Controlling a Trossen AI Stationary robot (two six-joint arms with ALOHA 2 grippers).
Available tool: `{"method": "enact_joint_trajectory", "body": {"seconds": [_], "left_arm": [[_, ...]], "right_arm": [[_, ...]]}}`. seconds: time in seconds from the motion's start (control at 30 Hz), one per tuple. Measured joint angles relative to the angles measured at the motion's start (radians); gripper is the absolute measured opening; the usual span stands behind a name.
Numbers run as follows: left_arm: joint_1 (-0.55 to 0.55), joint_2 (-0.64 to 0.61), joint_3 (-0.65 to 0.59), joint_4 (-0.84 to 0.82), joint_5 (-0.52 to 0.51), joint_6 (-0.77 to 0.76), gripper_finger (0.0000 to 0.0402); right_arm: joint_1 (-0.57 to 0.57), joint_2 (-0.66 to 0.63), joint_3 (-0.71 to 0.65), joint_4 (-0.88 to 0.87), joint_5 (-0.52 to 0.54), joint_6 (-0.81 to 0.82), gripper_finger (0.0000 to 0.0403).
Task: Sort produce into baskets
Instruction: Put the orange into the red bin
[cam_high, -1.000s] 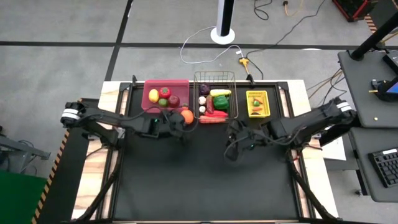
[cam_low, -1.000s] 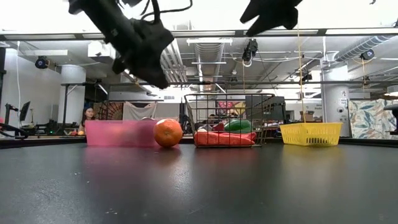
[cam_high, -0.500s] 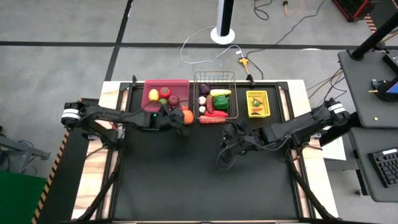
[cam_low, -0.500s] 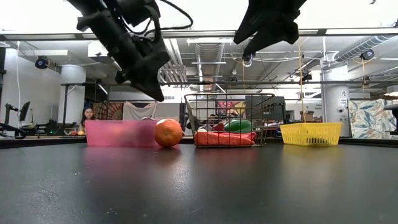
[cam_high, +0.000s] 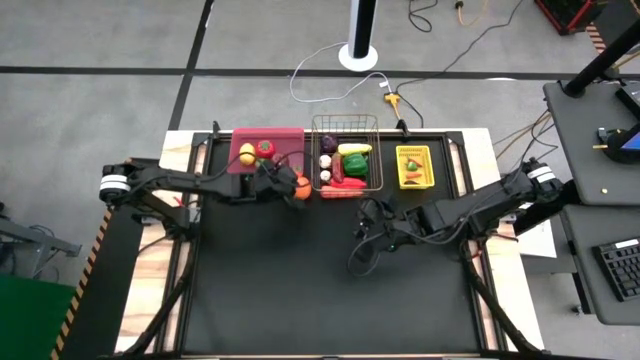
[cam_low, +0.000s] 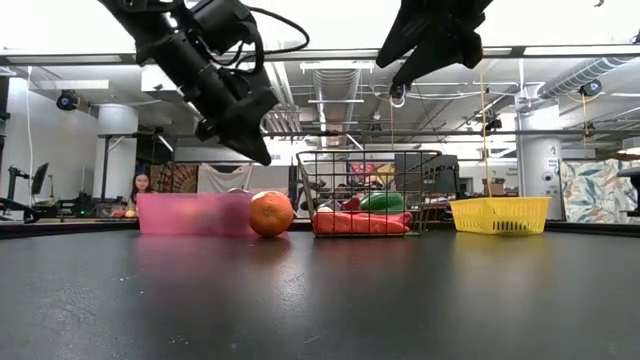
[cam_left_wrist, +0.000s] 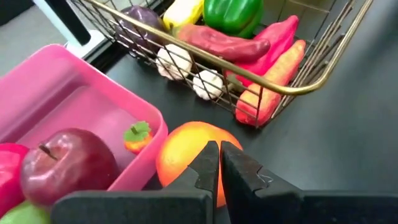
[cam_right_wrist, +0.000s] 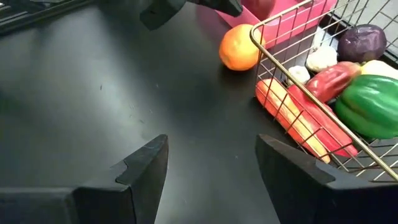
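Black tabletop: left fingers (cam_left_wrist: 219, 163) pressed together above the orange (cam_left_wrist: 186, 152); right fingers (cam_right_wrist: 217, 165) spread, empty.

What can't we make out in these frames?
- Yellow bin contents: too small in the high view; its wall hides them in the low view.
- Orange: near side covered by the shut left gripper in the left wrist view.
- Pink bin contents: blurred through its wall in the low view.
- Right gripper: open, empty; finger bases cut off by the edge in the right wrist view.
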Motion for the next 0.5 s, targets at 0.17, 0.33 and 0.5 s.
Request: {"method": "enact_joint_trajectory", "body": {"seconds": [0.17,0.33,0.5], "left_arm": [[0.000,0.000,-0.066,0.112,0.000,-0.013,0.0000],[0.000,0.001,-0.127,0.225,-0.001,-0.029,0.0000],[0.004,0.001,-0.184,0.334,-0.009,-0.029,0.0000]], "right_arm": [[0.000,0.000,0.000,0.000,0.002,-0.001,0.0233],[0.000,0.000,0.000,0.000,0.003,-0.006,0.0233],[0.000,0.000,0.000,0.000,0.040,-0.009,0.0233]]}}
